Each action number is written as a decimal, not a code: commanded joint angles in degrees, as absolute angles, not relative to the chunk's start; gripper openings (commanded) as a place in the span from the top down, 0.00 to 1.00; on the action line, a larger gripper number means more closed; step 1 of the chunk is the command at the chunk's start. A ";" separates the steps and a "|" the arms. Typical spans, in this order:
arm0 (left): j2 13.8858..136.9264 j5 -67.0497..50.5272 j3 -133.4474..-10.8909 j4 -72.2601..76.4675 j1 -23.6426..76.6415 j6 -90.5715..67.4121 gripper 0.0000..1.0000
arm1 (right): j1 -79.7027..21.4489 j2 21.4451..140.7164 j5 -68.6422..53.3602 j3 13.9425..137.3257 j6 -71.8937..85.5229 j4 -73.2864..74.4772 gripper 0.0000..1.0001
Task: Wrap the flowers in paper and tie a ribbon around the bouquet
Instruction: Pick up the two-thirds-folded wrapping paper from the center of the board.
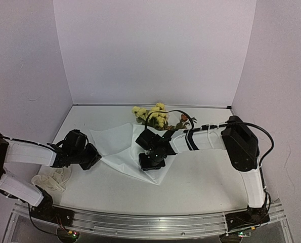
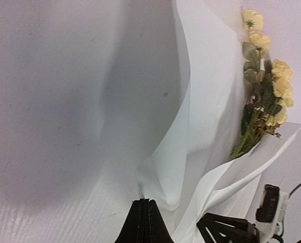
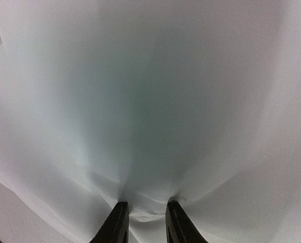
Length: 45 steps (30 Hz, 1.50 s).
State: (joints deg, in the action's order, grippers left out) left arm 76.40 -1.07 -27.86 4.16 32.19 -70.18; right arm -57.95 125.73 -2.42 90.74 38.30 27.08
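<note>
The paper (image 1: 119, 144) lies on the surface (image 1: 206, 177) with the flowers (image 1: 153, 115) on its far part, heads past its far edge and stems running toward its near side. There the right gripper (image 1: 151, 161) has its jaws apart, with creased paper between them. The left gripper (image 1: 91, 157), jaws pressed together on the paper's left edge, looks placed to carry that flap across the stems. The ribbon (image 1: 51, 179) lies left of the paper; no container
</note>
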 commanded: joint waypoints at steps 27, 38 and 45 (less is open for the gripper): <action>75.54 -4.51 -34.11 -7.95 33.06 -66.11 1.00 | -64.65 130.11 -1.72 104.55 33.66 31.38 0.73; 73.42 -5.15 -36.82 -11.45 33.09 -64.68 1.00 | -64.71 134.68 -0.36 106.06 34.45 32.08 0.77; 73.48 -5.58 -37.87 -11.91 33.09 -63.68 1.00 | -64.72 129.93 -0.39 104.93 33.91 32.26 0.76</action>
